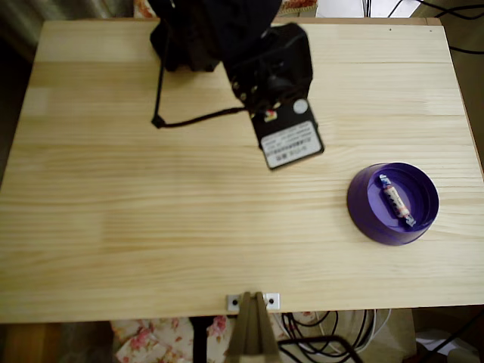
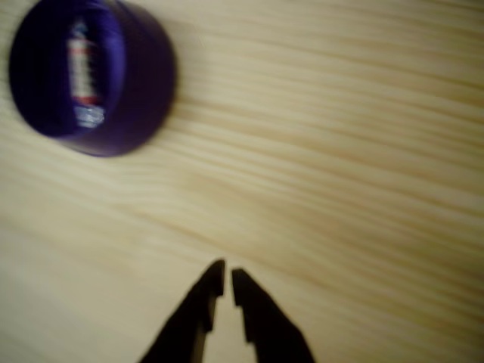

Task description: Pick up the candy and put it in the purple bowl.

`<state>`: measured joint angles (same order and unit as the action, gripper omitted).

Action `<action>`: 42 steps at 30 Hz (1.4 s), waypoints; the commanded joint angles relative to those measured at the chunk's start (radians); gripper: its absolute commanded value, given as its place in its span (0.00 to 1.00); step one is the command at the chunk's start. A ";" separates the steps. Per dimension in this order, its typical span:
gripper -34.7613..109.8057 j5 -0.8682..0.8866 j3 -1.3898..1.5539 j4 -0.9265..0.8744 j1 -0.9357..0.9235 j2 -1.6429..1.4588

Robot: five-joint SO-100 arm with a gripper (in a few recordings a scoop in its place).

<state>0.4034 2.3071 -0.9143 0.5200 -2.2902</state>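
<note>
One candy [image 1: 395, 200] lay inside the purple bowl [image 1: 364, 209] at four o'clock on the tabletop [image 1: 151, 212], while the claw [image 2: 227, 278] hung clenched and empty.

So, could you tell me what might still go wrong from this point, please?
Little seems left to fail: the small pinkish-orange and white wrapped candy already lies inside the round glossy purple plastic bowl. Two mild risks:

1. The bowl sits near the right edge of the pale wooden table in the overhead view, so a nudge could push it off.
2. The black tool, nearly shut and empty, sits apart from the bowl; a swing towards it could tip the bowl.
</note>
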 commanded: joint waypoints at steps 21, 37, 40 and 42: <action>0.24 -0.158 0.543 0.291 -0.545 -0.399; 0.24 -0.196 0.729 0.081 -0.586 -0.913; 0.24 -0.195 0.730 0.055 -0.592 -0.933; 0.24 -0.176 0.730 0.002 -0.607 -0.973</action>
<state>0.2086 3.0603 -0.8682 -0.0614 -3.2030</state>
